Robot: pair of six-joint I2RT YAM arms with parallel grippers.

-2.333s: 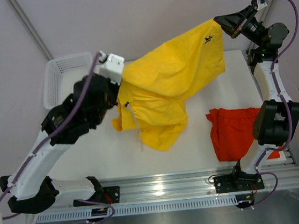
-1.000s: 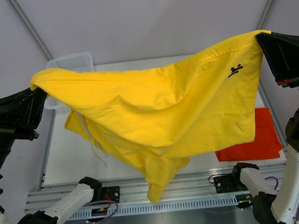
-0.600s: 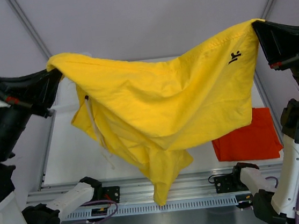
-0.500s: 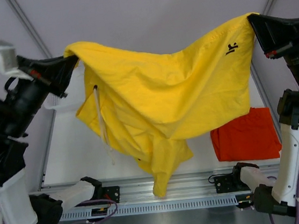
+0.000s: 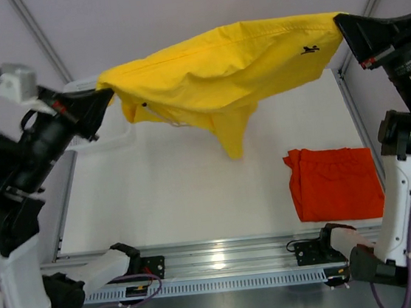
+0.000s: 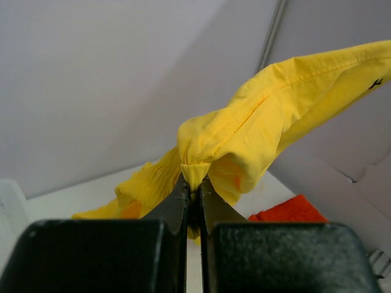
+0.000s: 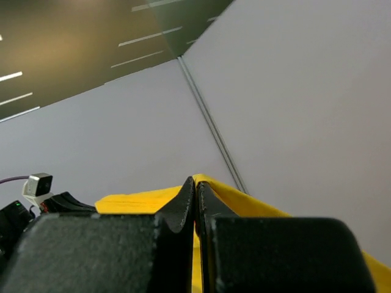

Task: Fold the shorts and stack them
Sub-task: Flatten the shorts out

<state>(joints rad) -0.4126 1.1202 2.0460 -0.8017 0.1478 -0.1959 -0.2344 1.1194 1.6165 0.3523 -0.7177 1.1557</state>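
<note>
Left arm (image 5: 16, 183): reared high off the table (image 5: 180, 194), forearm reaching toward 2 o'clock. Left gripper (image 5: 106, 97) at 10 o'clock in the overhead view, jaws pinched tight on a bunched corner of the yellow shorts (image 5: 217, 60). A white mesh basket (image 5: 85, 84) lies partly hidden behind it. The yellow shorts hang in the air, stretched between the two grippers across 12 o'clock, with one leg dangling toward the table. There is a small black logo (image 5: 310, 50) near the right end, too small to read. Right arm (image 5: 406, 153): upright, wrist bent toward 9 o'clock. Right gripper (image 5: 339, 23) at 2 o'clock, jaws clamped on the other corner. Orange-red shorts (image 5: 335, 182): flat on the table at 4 o'clock.
</note>
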